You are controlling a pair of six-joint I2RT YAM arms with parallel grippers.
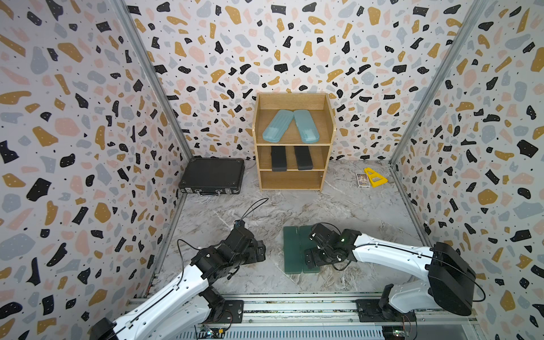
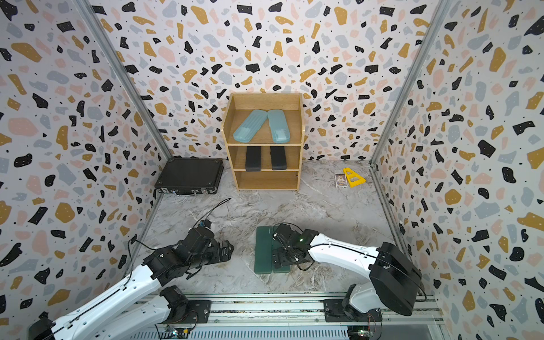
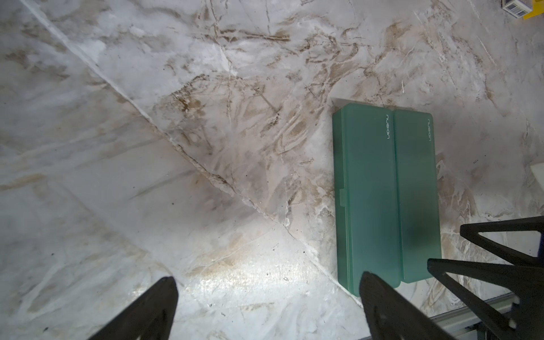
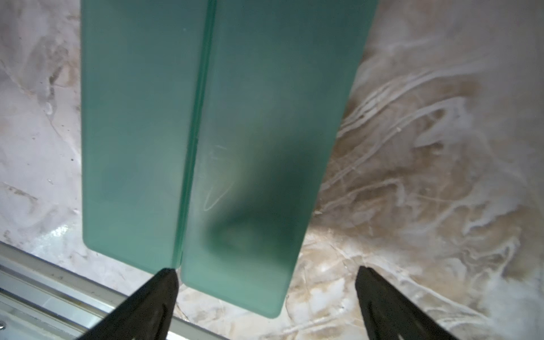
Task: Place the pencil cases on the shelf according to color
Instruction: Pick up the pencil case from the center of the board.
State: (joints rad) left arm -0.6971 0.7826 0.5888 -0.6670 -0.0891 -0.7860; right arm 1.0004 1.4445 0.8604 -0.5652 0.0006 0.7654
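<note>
One marbled counter (image 1: 338, 212) carries everything, and the shelf (image 1: 330, 117) stands at its far side against the wall. The top tier holds the two light blue cases (image 1: 278, 125) and the middle tier the two black cases (image 1: 278, 158). The bottom tier is bare, so I judge it is meant for green. That opening is low and sits at counter level. A case brought in tilted could strike the board above and be knocked out of the grip.

The black briefcase (image 1: 212, 176) lies left of the shelf, clear of the likely path. Near the robot, the left green case (image 3: 365, 191) and the right green case (image 3: 415, 191) lie flat on the counter with their long sides touching. That contact is the main hazard.

The right tool (image 4: 266, 272) hangs over the right green case, jaws spread wide and empty. One finger is above the seam and the other is past the outer edge. Lowered so, the inner finger may land on the neighbour, or closing may drag both cases. The frosted plastic looks slick and could slip.

The left tool (image 3: 268, 279), also wide open and empty, hovers over bare counter beside the pair. The card box (image 1: 362, 180) and yellow triangle (image 1: 375, 177) lie far right, out of the way.
</note>
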